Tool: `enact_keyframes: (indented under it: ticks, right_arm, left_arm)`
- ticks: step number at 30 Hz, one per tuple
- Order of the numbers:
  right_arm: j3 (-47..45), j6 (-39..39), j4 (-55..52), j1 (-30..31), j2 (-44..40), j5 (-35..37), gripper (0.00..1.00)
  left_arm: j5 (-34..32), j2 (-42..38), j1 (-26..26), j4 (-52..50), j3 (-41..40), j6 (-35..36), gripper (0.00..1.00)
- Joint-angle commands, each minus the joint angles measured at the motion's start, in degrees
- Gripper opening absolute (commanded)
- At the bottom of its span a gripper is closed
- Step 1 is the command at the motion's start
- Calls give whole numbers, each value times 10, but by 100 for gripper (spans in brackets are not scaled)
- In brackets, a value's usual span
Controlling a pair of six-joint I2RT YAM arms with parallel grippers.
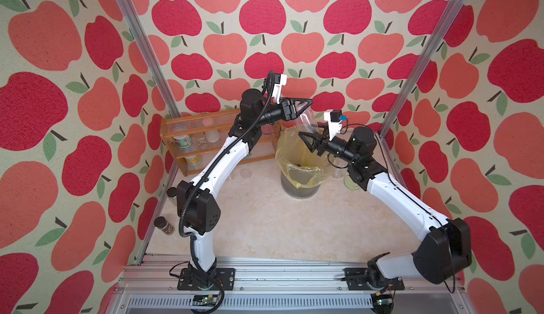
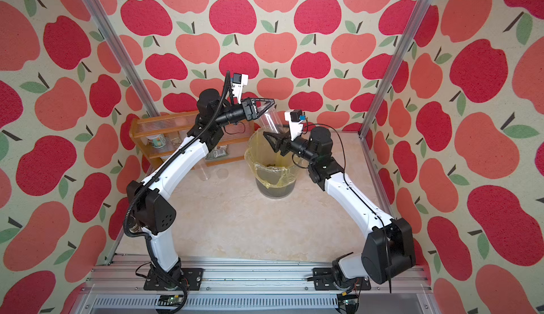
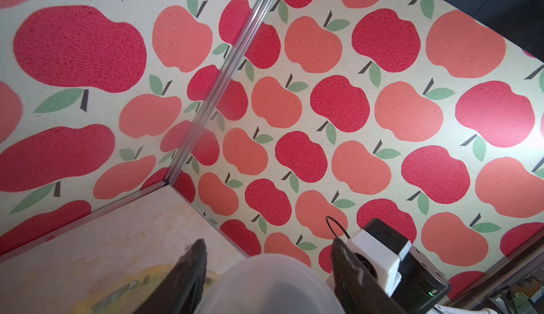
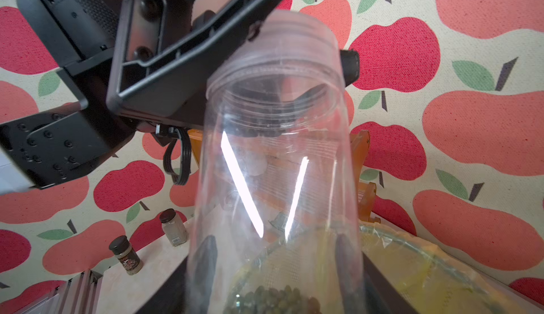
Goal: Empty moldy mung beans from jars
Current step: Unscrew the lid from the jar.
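inside right pincer (image 4: 275,256), clear jar (image 4: 276,156)

Clear jar (image 4: 273,165), olive beans (image 4: 270,299), yellow bin liner (image 1: 283,153).

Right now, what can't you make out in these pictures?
- Mung beans: cut off by the right wrist view's edge, amount unknown.
- Left gripper: how firmly it pinches the lid; left wrist view's edge cuts the contact.
- Bin: contents blurred behind yellow liner, both top views.
- Shelf can: label too small in a top view.
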Motion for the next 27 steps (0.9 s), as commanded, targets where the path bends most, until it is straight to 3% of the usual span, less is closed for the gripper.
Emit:
enact_keyframes:
  ticks: [1,7,10,12,20,24,27]
  right_arm:
    - [10,-28,-10,-1,-26,131,33]
    - [15,-112,-14,39,-32,286,32]
    - [31,-136,-6,54,-17,333,32]
    - [33,-152,12,67,-9,367,32]
    - [50,-260,50,112,23,502,31]
    - [59,-279,49,113,25,508,32]
    - [64,-282,40,111,26,489,32]
  left_arm:
    - [-65,-22,0,-101,26,58,57]
    - [-214,-10,-13,-279,108,99,58]
    - [-309,14,-17,-363,165,111,58]
    - [-340,42,-16,-415,219,119,58]
    - [-391,132,-16,-514,376,115,58]
    - [-405,163,-15,-559,439,114,59]
    - [-394,157,-17,-559,429,107,60]
